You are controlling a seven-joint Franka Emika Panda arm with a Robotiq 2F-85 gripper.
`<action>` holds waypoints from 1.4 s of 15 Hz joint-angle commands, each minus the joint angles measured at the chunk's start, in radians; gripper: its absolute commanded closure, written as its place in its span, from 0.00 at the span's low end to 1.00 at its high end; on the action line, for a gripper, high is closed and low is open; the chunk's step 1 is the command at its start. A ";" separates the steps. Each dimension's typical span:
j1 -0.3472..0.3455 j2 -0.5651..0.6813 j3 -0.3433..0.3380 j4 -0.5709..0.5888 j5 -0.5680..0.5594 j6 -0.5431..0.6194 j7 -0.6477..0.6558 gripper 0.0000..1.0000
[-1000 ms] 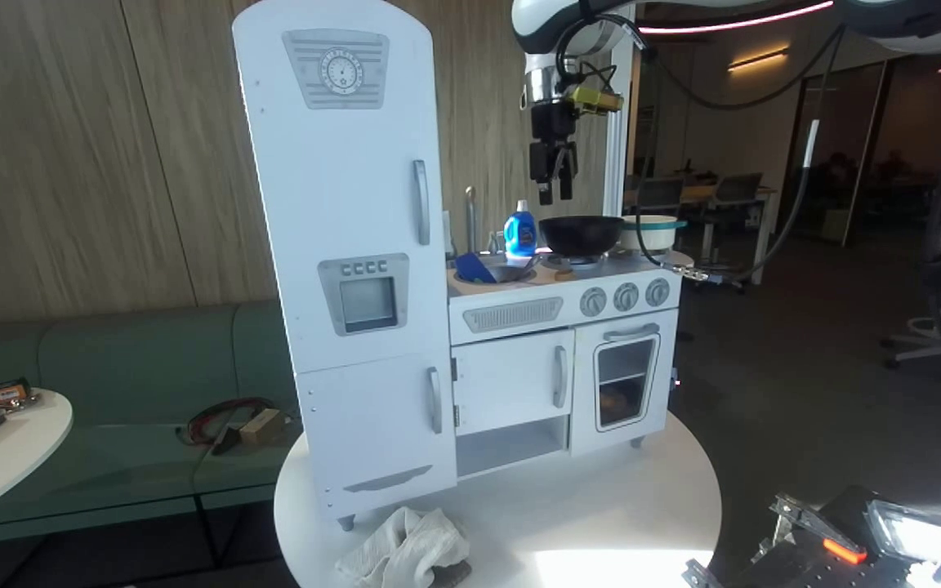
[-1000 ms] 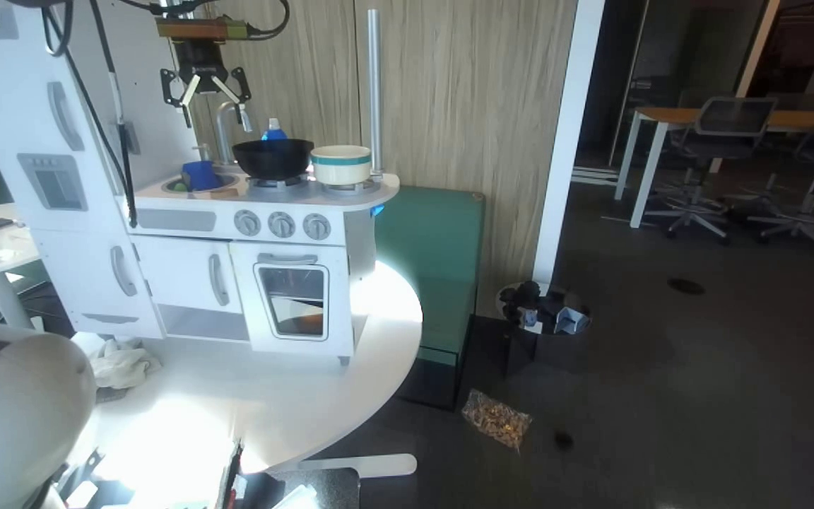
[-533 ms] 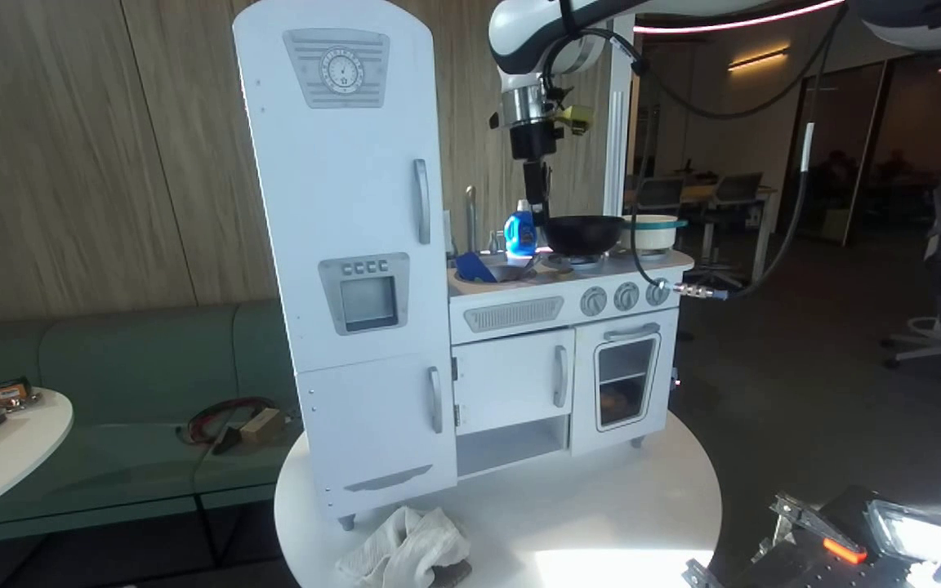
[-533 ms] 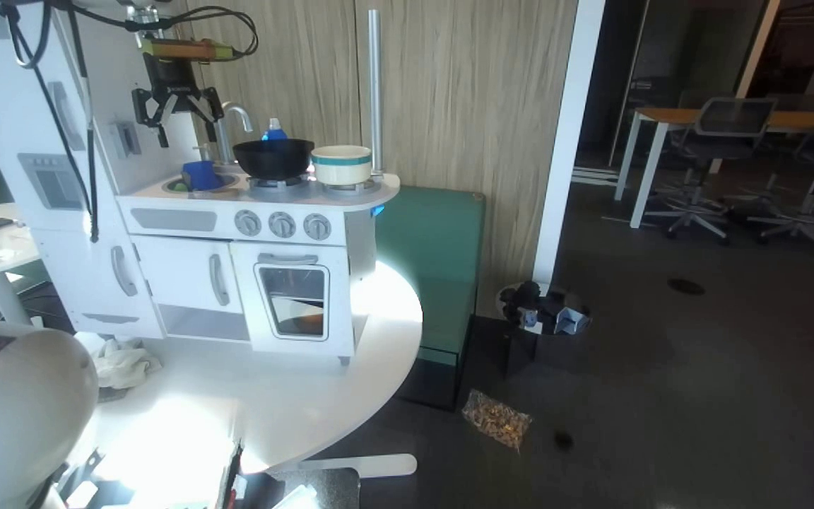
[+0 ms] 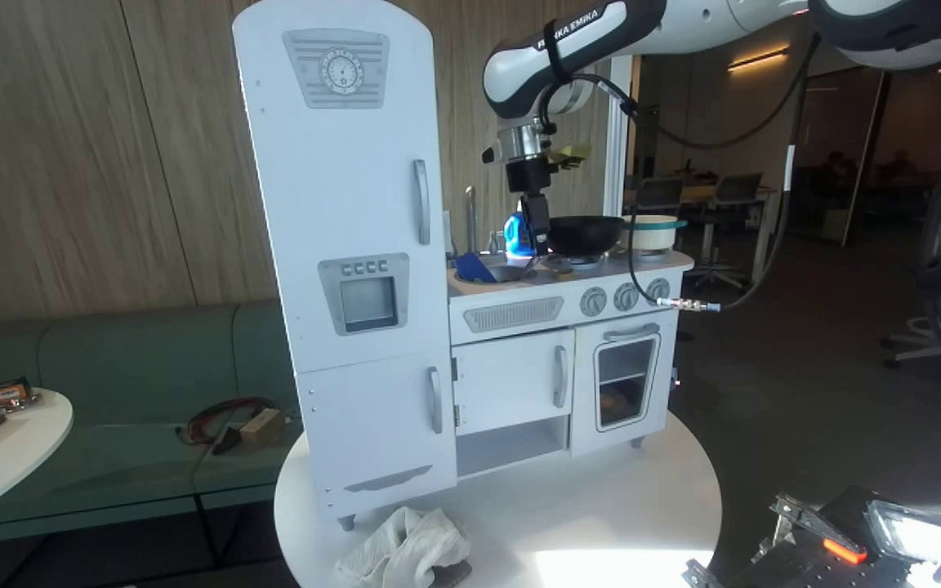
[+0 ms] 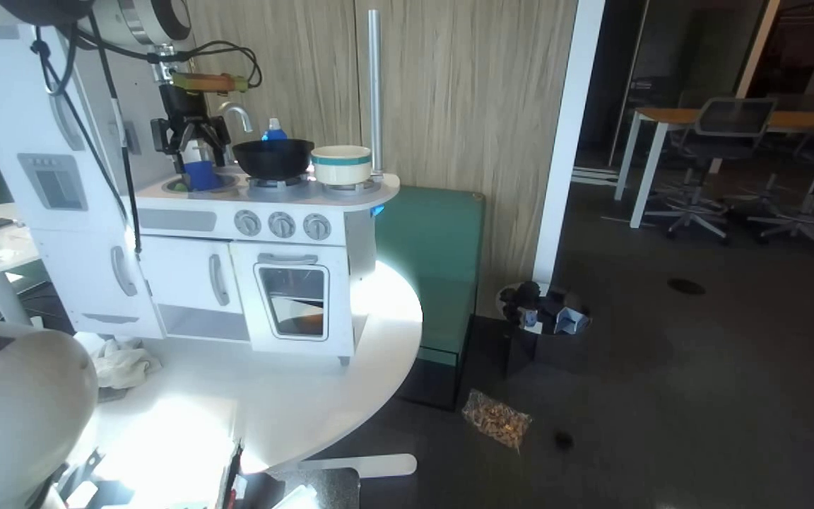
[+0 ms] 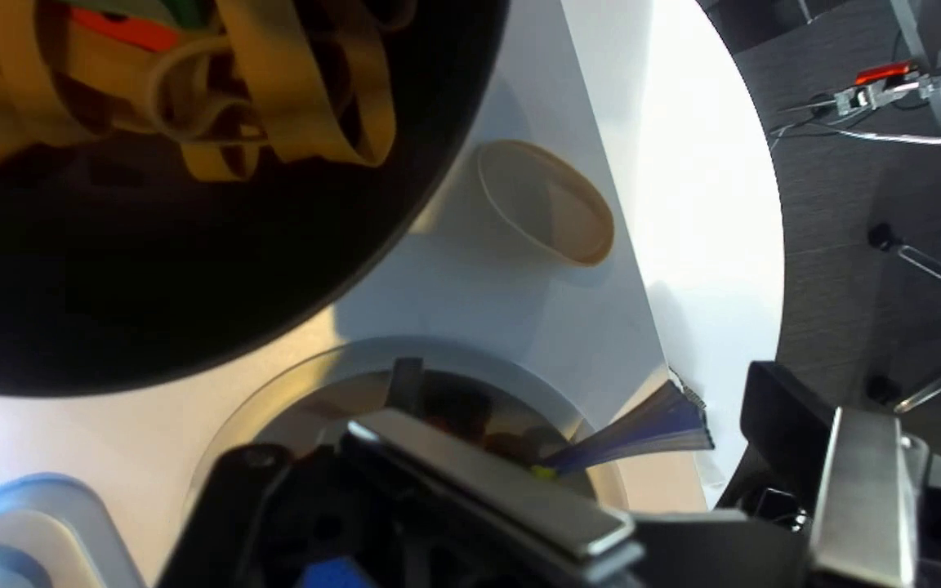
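Gripper (image 6: 200,164) spread apart near blue utensil (image 6: 202,177) tilted in sink (image 7: 462,358); likely light, bendy; I'd pinch its raised end.

An office, with a play kitchen (image 5: 511,380) and a robot arm (image 5: 707,20) set up in it.
The furnishings in the exterior views are those of a workplace: mesh-backed chairs (image 6: 735,127) on castors near a wood-topped table (image 6: 672,114), dark glass partitions (image 5: 838,188), a slim strip light (image 5: 758,59), wood-grain wall panels (image 6: 463,92) and a long green bench (image 5: 144,359) with loose cables (image 5: 229,407) on its seat. The kitchen is a miniature one, its fridge (image 5: 364,188) and oven (image 5: 626,392) joined in one white unit that stands whole on a round white desk (image 5: 601,506). The arm and an orange-handled clamp (image 5: 844,551) near the desk add a touch of the lab.
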 commanded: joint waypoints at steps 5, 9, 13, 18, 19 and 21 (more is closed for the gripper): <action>0.008 0.015 0.020 -0.016 0.013 0.001 -0.078 0.00; 0.016 0.022 0.022 -0.022 0.003 0.003 -0.087 0.34; 0.019 0.020 0.020 -0.034 -0.001 0.010 -0.086 0.66; 0.033 0.009 0.018 -0.038 -0.035 0.014 -0.067 0.99; 0.036 0.008 0.018 -0.037 -0.043 0.013 -0.064 0.99; 0.041 0.001 0.016 -0.032 -0.069 0.021 -0.051 0.97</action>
